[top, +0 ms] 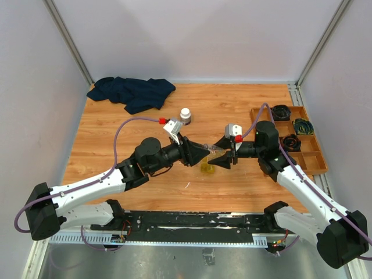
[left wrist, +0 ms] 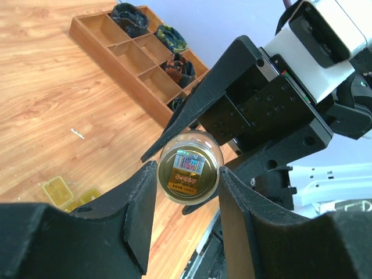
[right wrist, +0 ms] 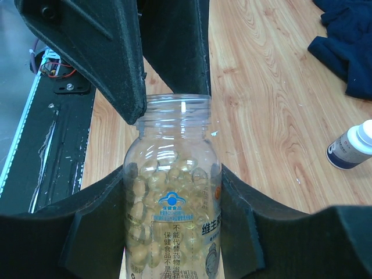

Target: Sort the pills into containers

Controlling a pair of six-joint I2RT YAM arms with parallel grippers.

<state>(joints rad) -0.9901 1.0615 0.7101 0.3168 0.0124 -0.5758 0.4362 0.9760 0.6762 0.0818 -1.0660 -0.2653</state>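
Two robot arms meet nose to nose above the middle of a table (top: 116, 116) topped with warm, striped wood grain. Each arm reaches in from the near edge with its elbow pushed outward and its forearm angled inward, so the wrists lie nearly level and point at each other.

Between them hangs the vial (right wrist: 171, 151), held sideways off the table. It is a clear, round-shouldered cylinder with an uncapped, threaded mouth. It is packed with pale yellow, glossy, rounded pills (right wrist: 152, 186) and wrapped in a see-through label with a blue emblem.

The right gripper (right wrist: 171, 180) has its matte black wedge-shaped fingers about half apart, clamped on the two sides of the vial's body. The left gripper (left wrist: 189, 174) sets its own black fingers against either side of the vial's round end, gripping it at a similar width.

The yellow case (top: 207, 168), flat, squarish and translucent, lies on the table under the two grippers, around the middle.

A white-capped bottle (top: 185, 115) stands further back. A crumpled dark blue cloth (top: 131, 93) lies at the far left corner. A brown wooden tray (top: 317, 157) with compartments sits along the right edge.
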